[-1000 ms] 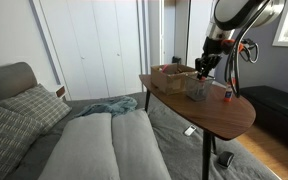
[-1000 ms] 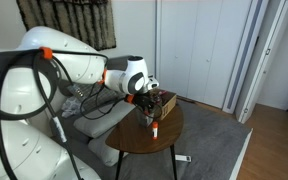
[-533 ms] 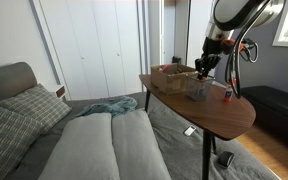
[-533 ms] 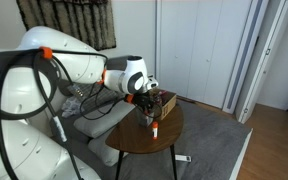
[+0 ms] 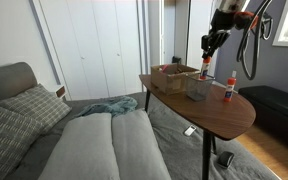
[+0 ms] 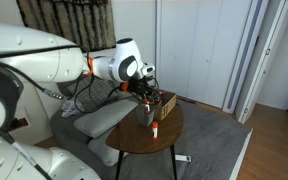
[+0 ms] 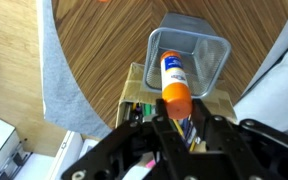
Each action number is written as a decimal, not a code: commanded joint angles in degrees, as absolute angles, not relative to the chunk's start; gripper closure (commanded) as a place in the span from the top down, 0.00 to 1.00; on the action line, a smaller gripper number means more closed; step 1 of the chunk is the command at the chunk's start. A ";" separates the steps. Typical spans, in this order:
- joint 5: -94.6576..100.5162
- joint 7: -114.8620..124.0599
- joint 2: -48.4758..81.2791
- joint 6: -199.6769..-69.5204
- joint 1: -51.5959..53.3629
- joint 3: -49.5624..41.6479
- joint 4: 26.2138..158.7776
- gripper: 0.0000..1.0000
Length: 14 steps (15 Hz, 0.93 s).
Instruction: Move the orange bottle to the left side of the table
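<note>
Wrist view: we see the gripper (image 7: 179,118) clamped on the orange bottle (image 7: 174,88), which lines up with a grey mesh container (image 7: 212,55) standing just beside a tan box (image 7: 134,98) on the table (image 7: 94,70). In an exterior view we find the held bottle near the tabletop's middle, and another orange-capped bottle (image 5: 227,89) standing apart.

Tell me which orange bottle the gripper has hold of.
The orange bottle clamped in the gripper, seen against the grey mesh bin in the wrist view. The other bottle stands free on the table.
</note>
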<state>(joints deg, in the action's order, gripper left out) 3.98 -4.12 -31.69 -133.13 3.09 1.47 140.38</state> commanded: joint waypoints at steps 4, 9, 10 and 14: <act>3.86 -6.88 -43.09 -122.85 3.63 0.54 140.36 0.07; 2.38 -11.87 -45.60 -116.31 6.79 -0.06 143.38 0.07; 1.06 -12.94 -45.66 -116.69 8.11 -0.42 144.71 0.07; -1.05 -16.14 -45.43 -120.03 11.44 -0.24 150.35 0.07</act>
<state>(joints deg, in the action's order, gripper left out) 1.07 -13.13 -43.90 -117.32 8.87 0.57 145.78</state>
